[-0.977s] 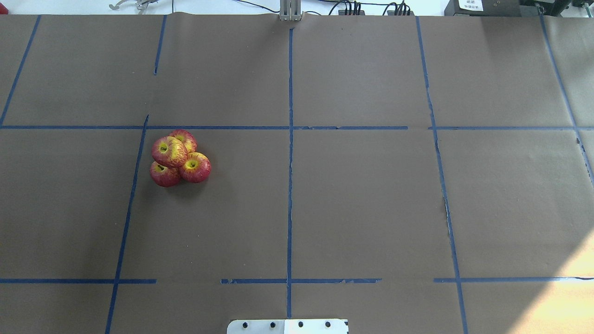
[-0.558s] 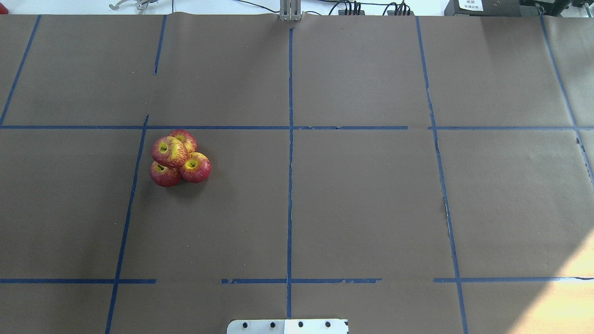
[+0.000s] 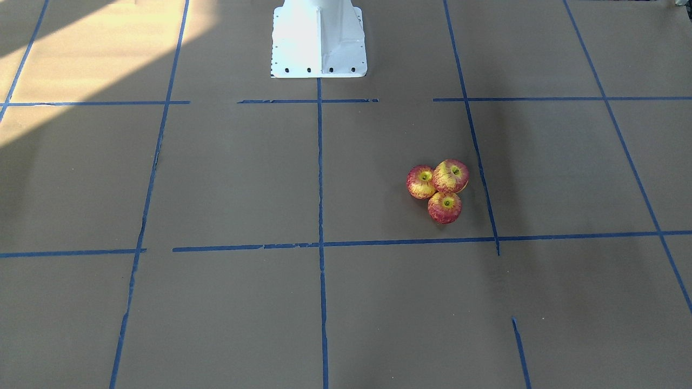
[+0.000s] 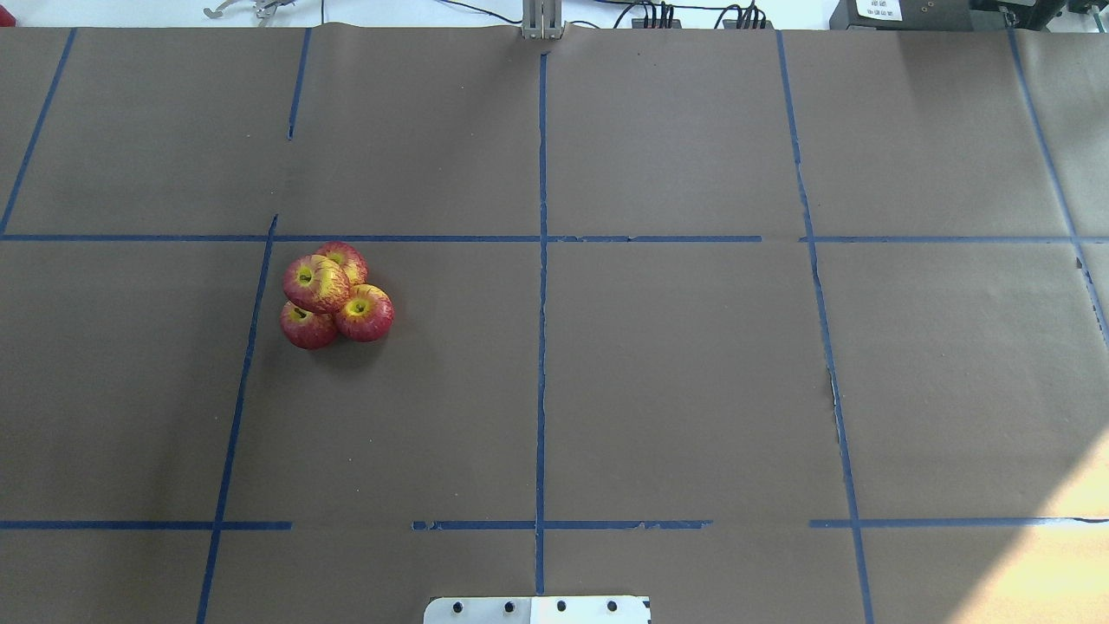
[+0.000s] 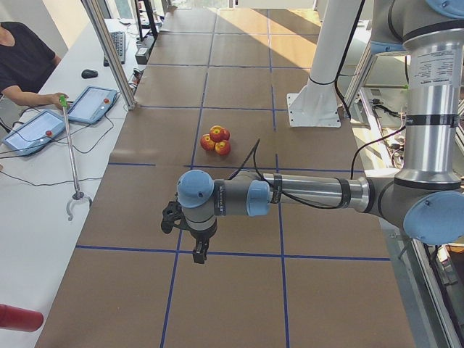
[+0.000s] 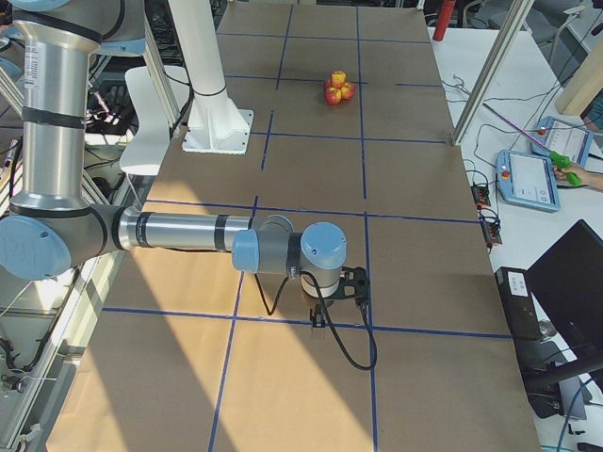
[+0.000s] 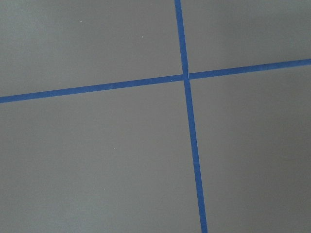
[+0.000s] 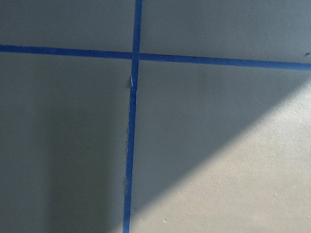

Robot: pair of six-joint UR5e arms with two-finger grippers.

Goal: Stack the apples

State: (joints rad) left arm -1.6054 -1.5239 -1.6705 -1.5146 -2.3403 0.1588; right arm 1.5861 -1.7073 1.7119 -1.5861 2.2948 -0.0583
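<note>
The apples (image 4: 336, 295) are gathered in one tight pile on the brown-papered table (image 4: 693, 390). In the overhead view the pile lies toward nine o'clock from the table's middle, inside a square marked by blue tape lines (image 4: 541, 260). Three are set on the paper, touching one another, and the top apple (image 4: 316, 283) is carried on them. The lower ones are seen at one, four and seven o'clock around it. The stem dimples are turned upward. In the front-facing view the pile is placed at about five o'clock from the white robot base (image 3: 319, 40).

The left gripper (image 5: 197, 254) is held over the paper, pointed downward, well apart from the pile. The right gripper (image 6: 317, 323) is held likewise near the opposite end. Whether either pair of fingers is spread or pressed together cannot be told.
</note>
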